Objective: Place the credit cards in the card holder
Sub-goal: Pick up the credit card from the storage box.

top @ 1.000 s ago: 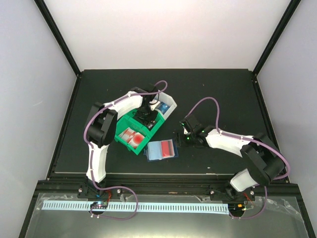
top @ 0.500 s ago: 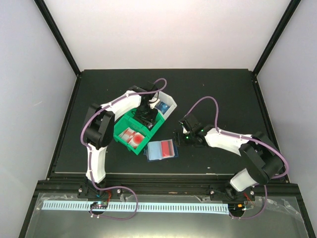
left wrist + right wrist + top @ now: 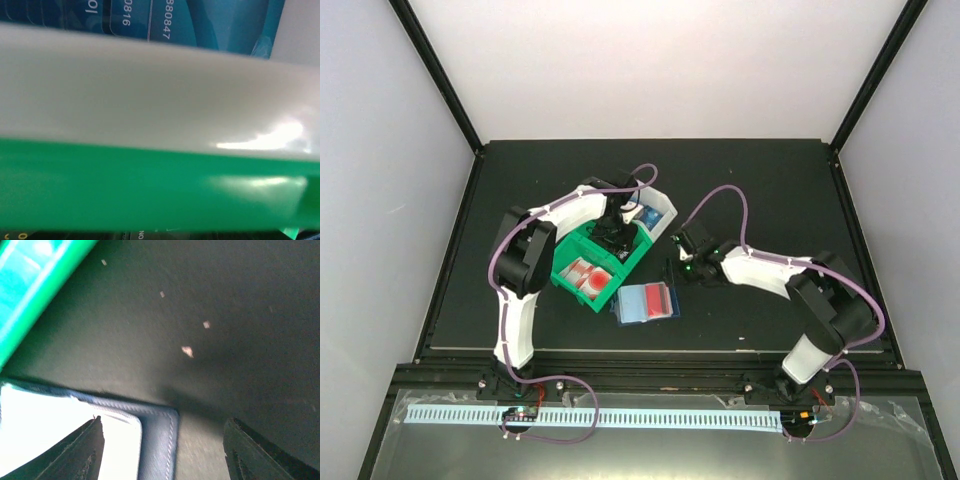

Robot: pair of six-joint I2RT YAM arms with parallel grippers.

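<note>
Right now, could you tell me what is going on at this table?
The left gripper hangs over the green bin and white bin; its camera sees blue credit cards just past the white rim. The right gripper is open and low over the table, with a corner of the open card holder between its fingers. It holds nothing.

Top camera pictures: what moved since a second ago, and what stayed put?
The right gripper slid left, toward the green bin, open and empty. The left gripper stayed over the green bin; the card holder did not move.
</note>
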